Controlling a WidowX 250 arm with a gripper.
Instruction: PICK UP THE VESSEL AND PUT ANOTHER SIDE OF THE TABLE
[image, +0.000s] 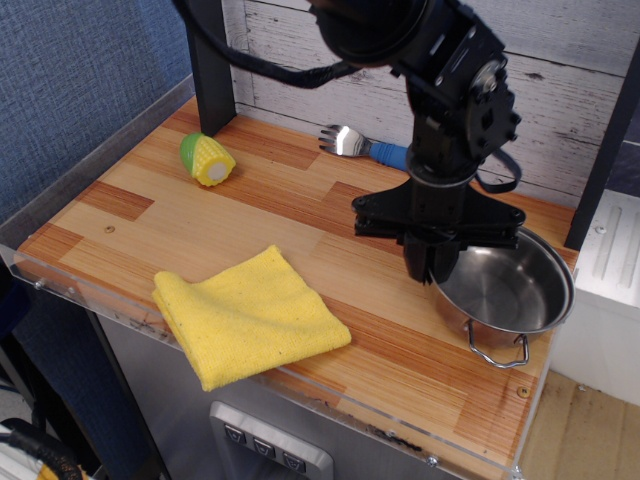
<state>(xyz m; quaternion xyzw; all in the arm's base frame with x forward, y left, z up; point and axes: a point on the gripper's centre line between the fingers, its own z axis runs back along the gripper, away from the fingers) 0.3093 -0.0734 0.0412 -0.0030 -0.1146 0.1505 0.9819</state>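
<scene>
The vessel (510, 290) is a shiny shallow steel pot at the right end of the striped wooden table (300, 205). One wire loop handle points toward the front edge. My gripper (432, 268) comes down from above and is shut on the pot's left rim. The pot looks tilted, with its left side raised slightly and its right side reaching the table's right edge. The pot's far handle is hidden behind the arm.
A folded yellow cloth (245, 315) lies at the front centre-left. A toy corn (207, 160) sits at the back left. A fork with a blue handle (365, 147) lies at the back by the white plank wall. A black post (210, 60) stands at the back left.
</scene>
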